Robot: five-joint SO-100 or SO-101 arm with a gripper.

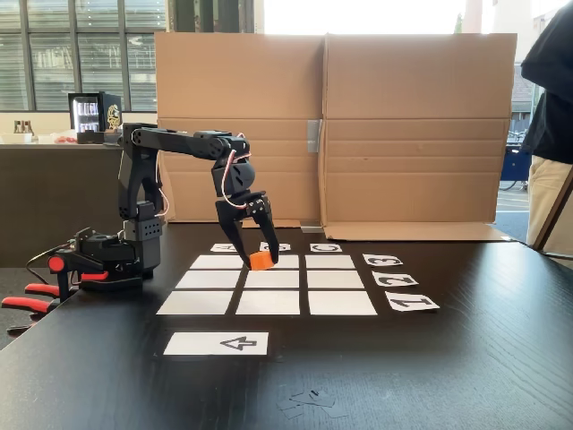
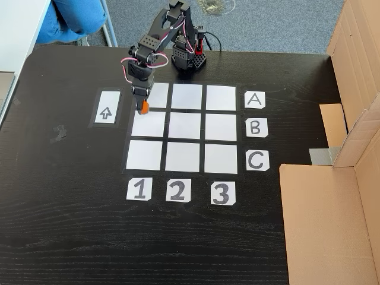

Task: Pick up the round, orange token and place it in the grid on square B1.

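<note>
Your gripper [image 2: 143, 108] is squeezing the token [image 2: 143, 107] tight between its two fingers. In the fixed view from above, the orange piece hangs over the line between the A row and square B1 [image 2: 148, 124] of the grid [image 2: 222, 158]. Let go now and it could land on that line. It might also roll off, because it is round. Get it over the middle of the square and low down first.
</note>
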